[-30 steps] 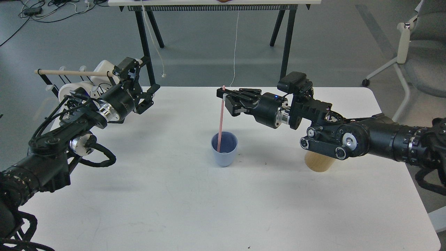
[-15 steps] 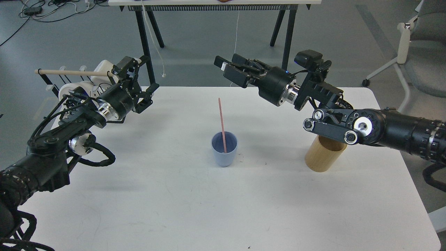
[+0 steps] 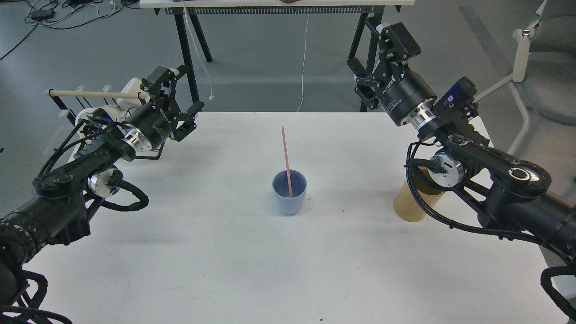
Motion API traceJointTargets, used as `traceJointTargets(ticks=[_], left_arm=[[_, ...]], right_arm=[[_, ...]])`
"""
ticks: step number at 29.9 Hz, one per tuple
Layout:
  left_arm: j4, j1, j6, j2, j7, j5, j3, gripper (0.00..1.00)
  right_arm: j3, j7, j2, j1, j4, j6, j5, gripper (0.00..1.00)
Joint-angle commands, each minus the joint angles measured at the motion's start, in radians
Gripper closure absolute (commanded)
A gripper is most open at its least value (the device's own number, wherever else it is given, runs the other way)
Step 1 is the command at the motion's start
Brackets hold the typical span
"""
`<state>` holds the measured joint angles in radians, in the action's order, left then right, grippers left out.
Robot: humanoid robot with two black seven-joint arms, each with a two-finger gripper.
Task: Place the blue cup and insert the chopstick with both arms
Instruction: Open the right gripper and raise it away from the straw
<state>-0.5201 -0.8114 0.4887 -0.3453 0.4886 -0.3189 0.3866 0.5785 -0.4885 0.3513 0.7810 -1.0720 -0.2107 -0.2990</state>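
Observation:
The pale blue cup (image 3: 289, 198) stands upright near the middle of the white table (image 3: 225, 252). The pink chopstick (image 3: 285, 155) stands in it, its lower end inside the cup and its top leaning slightly left. My right gripper (image 3: 373, 48) is open and empty, raised high beyond the table's far edge, well up and right of the chopstick. My left gripper (image 3: 180, 92) is open and empty at the far left corner of the table, far from the cup.
A tan wooden cylinder (image 3: 407, 208) stands on the table right of the cup, partly behind my right arm. A black wire rack with a pale wooden rod (image 3: 90, 94) and white mugs (image 3: 96, 114) sits at the far left. A chair (image 3: 546, 67) stands off to the right.
My right gripper let go of the chopstick, opened, and rose up and back to the right. The chopstick now stands free in the cup. The left arm has barely moved.

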Motion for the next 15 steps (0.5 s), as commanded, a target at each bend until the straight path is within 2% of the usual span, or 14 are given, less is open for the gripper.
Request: traceJointTargets(ticks=[1, 15], left_arm=[[0.0, 0.005, 0.0, -0.001, 0.0, 0.001, 0.0, 0.01], [0.0, 0.014, 0.0, 0.0, 0.0, 0.001, 0.002, 0.01]], right_arm=[[0.009, 0.0, -0.006, -0.022, 0.041, -0.163, 0.047, 0.01], [0.038, 0.0, -0.02, -0.052, 0.057, -0.162, 0.051, 0.0]])
